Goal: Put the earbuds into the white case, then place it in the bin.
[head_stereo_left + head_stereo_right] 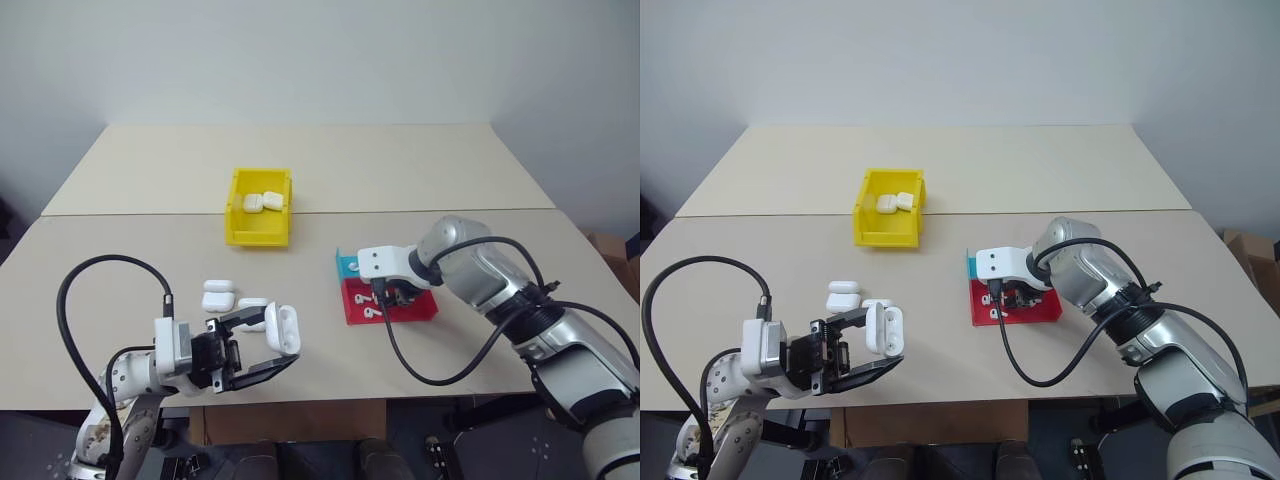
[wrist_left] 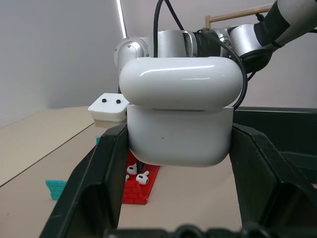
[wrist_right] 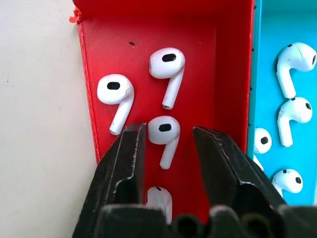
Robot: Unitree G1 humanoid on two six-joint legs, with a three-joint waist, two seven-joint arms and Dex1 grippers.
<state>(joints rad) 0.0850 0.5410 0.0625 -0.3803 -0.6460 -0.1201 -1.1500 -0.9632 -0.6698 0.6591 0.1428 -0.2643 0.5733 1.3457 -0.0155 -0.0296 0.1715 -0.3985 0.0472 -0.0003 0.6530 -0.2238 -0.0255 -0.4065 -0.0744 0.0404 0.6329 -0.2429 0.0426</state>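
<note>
My left gripper (image 1: 277, 341) is shut on a white case (image 1: 283, 328) and holds it upright above the table's front edge. The left wrist view shows the case (image 2: 179, 116) between both fingers, lid uppermost. My right gripper (image 1: 391, 297) points down into the red tray (image 1: 412, 310). Its open fingers (image 3: 125, 158) stand on either side of one earbud (image 3: 164, 135) without touching it. Other earbuds (image 3: 167, 69) lie in the red tray (image 3: 203, 54), and several more (image 3: 290, 62) are in the blue tray (image 3: 277, 25). The yellow bin (image 1: 256, 236) stands at mid-table.
Two white cases (image 1: 262, 201) lie inside the bin. Loose cases (image 1: 218, 295) rest on the table just beyond my left gripper. The blue tray (image 1: 347, 266) adjoins the red tray on the bin's side. A seam divides the near table from the far one.
</note>
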